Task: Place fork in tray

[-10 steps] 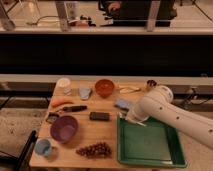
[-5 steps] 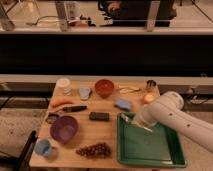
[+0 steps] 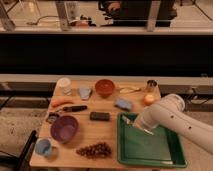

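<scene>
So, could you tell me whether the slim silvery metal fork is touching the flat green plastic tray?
Cannot tell. The camera view shows the fork at the gripper, over the upper-left corner of the tray; neither contact nor gap is plain.

Hand (image 3: 138, 122) over tray (image 3: 150, 150) far-left; ctr + front free

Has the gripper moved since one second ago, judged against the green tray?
Yes. The gripper went right and nearer the camera, from the tray's far-left rim to over its inside.
</scene>
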Robot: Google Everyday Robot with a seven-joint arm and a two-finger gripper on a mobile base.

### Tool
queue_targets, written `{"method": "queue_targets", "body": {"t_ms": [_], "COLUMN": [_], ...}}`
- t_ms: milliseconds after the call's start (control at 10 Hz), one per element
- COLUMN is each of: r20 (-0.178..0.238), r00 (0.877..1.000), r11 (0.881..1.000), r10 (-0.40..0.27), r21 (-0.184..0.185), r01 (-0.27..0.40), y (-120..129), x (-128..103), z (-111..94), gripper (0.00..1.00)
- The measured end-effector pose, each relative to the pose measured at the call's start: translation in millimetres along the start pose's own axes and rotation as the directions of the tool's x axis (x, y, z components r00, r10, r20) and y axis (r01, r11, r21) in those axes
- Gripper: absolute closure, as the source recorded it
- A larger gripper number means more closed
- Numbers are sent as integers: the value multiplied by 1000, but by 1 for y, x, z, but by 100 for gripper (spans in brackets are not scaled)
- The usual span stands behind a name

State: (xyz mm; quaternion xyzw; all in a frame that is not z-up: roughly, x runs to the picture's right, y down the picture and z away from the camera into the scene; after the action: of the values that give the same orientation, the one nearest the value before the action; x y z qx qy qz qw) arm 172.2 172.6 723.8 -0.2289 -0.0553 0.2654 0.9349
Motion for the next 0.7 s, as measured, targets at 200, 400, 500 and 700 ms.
{"method": "queue_targets", "body": {"t_ms": [200, 400, 500, 700], "r20": [-6, -9, -10, -14], "r00": [1000, 1000, 1000, 1000], "r11": [1000, 1000, 1000, 1000], "r10": [8, 19, 29, 27], "r21": [-2, -4, -4, -7], "r01": [-8, -19, -29, -27], "y": [0, 2, 5, 4], "x": [11, 14, 16, 18], "z": [-4, -4, -4, -8], "gripper": [79, 76, 75, 73]}}
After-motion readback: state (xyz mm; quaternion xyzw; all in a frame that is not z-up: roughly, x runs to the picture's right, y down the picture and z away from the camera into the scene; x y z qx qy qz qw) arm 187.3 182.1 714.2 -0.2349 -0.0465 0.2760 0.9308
